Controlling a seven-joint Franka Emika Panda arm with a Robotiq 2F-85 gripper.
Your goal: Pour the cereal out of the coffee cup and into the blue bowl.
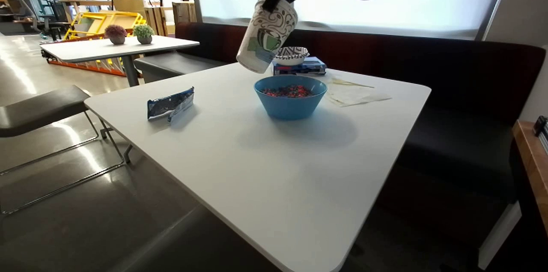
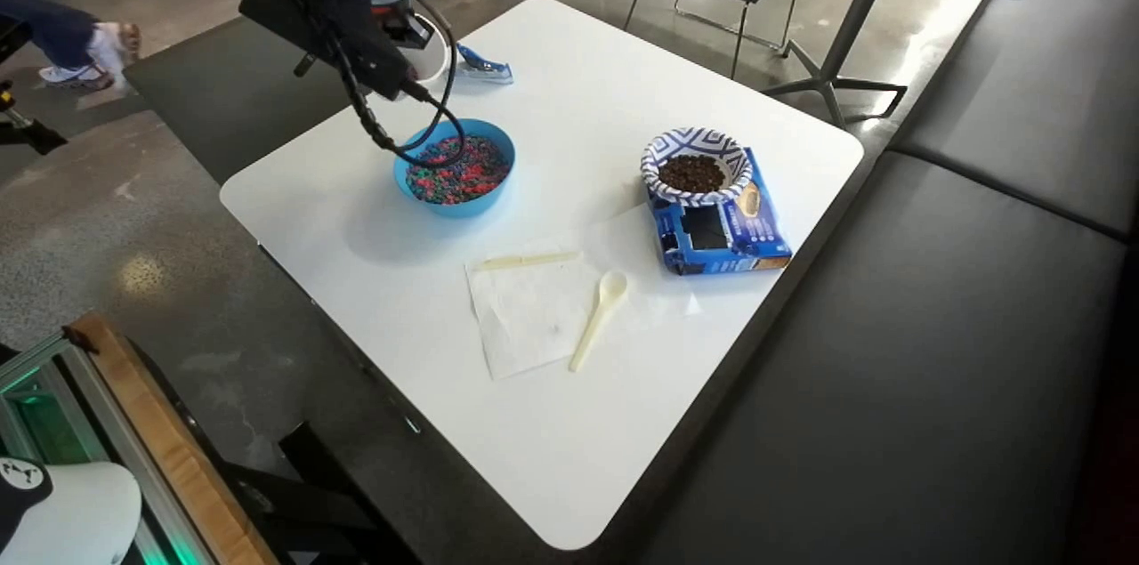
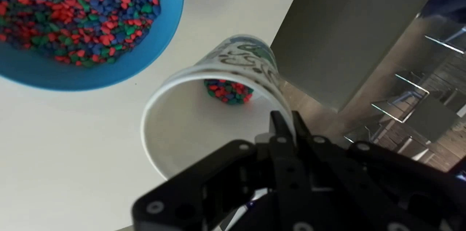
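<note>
Tall white paper coffee cup [image 1: 264, 40]: printed pattern, no readable words.
Flat blue cardboard box [image 2: 746, 231], three o'clock in an exterior view: pale print, illegible.
White rounded casing [image 2: 84, 512], eight o'clock there: round black-and-white emblem [image 2: 21, 473], unreadable.

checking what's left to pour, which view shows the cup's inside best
The wrist view: it looks into the cup and shows cereal at the bottom. In an exterior view its printed outside shows; in an exterior view, just a white part. Neither shows that cereal.
</note>
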